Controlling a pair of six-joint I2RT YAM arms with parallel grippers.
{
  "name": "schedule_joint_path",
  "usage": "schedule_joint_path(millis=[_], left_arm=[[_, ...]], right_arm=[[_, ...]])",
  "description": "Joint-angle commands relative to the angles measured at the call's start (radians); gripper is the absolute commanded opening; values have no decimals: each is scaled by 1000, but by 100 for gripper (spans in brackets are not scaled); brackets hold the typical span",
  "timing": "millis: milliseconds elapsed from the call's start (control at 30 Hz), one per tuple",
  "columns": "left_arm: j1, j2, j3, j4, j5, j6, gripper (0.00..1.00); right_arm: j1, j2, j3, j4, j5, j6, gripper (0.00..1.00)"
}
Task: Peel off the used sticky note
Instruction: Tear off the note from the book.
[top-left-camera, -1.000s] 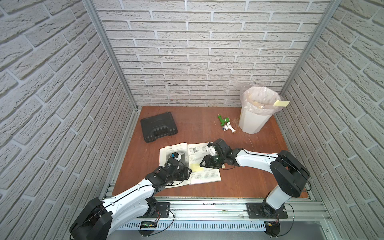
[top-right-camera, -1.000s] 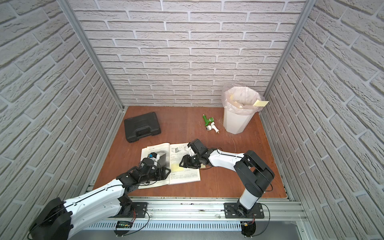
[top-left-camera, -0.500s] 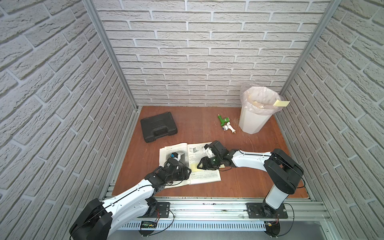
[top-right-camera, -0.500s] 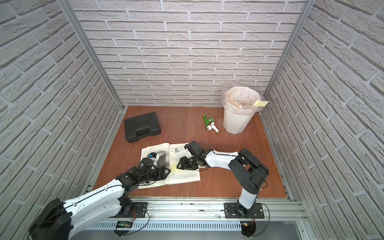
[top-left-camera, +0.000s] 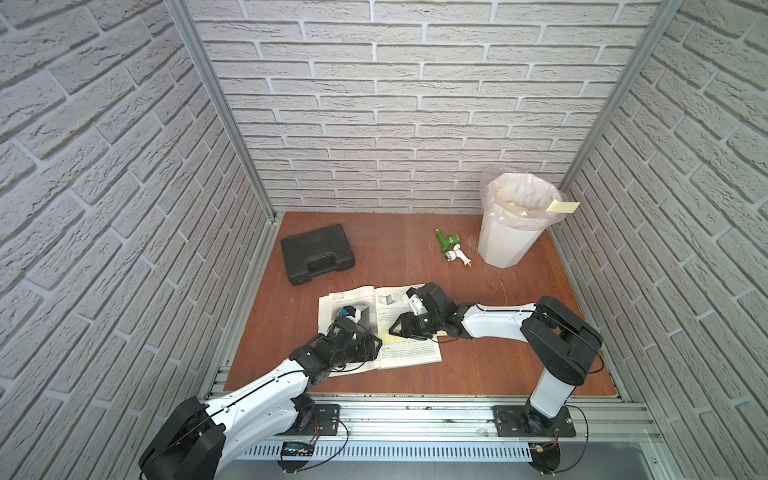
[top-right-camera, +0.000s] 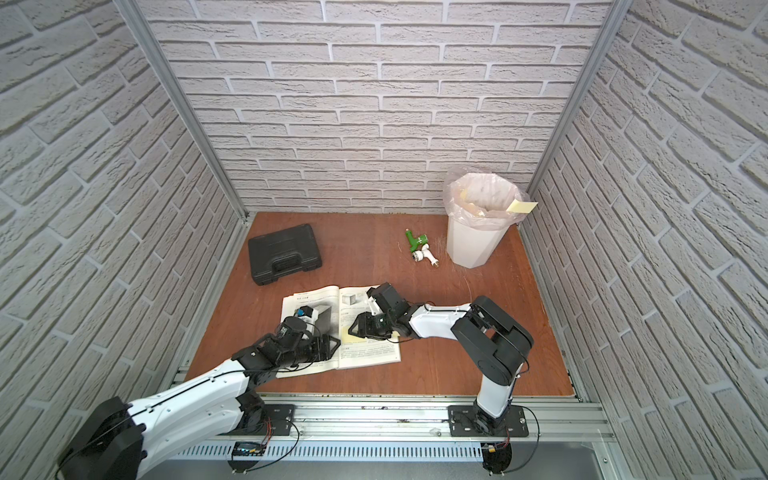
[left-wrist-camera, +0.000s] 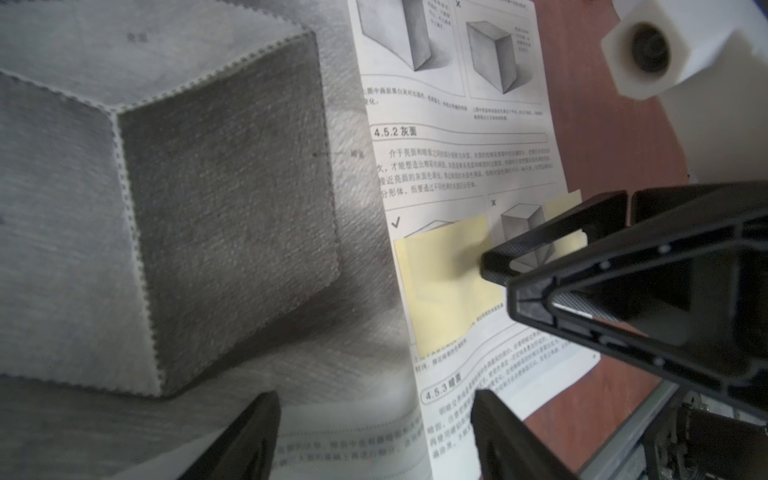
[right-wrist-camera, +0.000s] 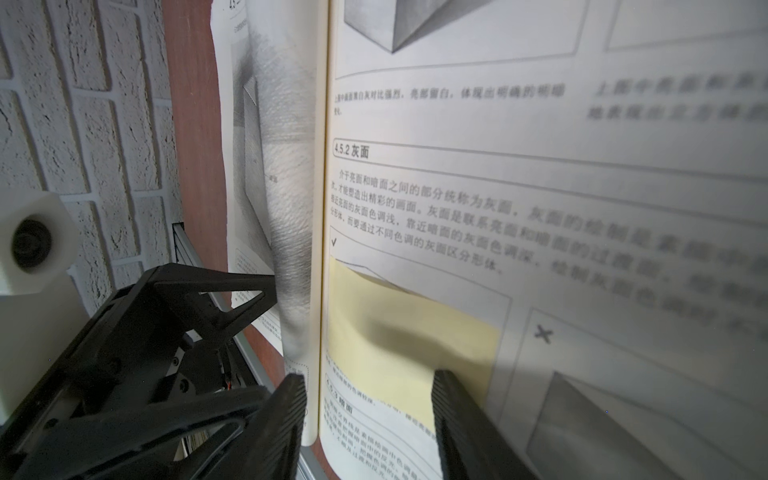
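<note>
The yellow sticky note (left-wrist-camera: 444, 286) is stuck to the right page of the open book (top-left-camera: 411, 353), just beside the spine. The right gripper (right-wrist-camera: 368, 378) straddles it, jaws apart, gripping nothing. The left gripper (left-wrist-camera: 372, 395), also parted and empty, is over the left page. The book lies on the brown surface (top-left-camera: 395, 257).

An open book (top-left-camera: 411, 353) lay at six o'clock on the table (top-left-camera: 478, 365), with the left gripper (top-left-camera: 375, 345) over its left page and the right gripper (top-left-camera: 394, 329) at a yellow sticky note (top-left-camera: 388, 336) beside the spine. A black case (top-left-camera: 316, 253) sat at ten o'clock. A white bin (top-left-camera: 505, 245) at two o'clock bore a yellow slip (top-left-camera: 563, 206) on its rim.
</note>
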Motion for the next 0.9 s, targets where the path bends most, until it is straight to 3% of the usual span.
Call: schedule_joint_path(millis=[0,233,867], left_arm=[[9,2,-27,-7,9,2,78],[10,-5,-30,-7,9,2,78],[18,-21,-35,-13,11,3,78]], right_arm=[[12,-8,-7,-149,120,-36,56],[14,-93,-6,-282,235,-91,63],[63,52,-48,16,86,62,64]])
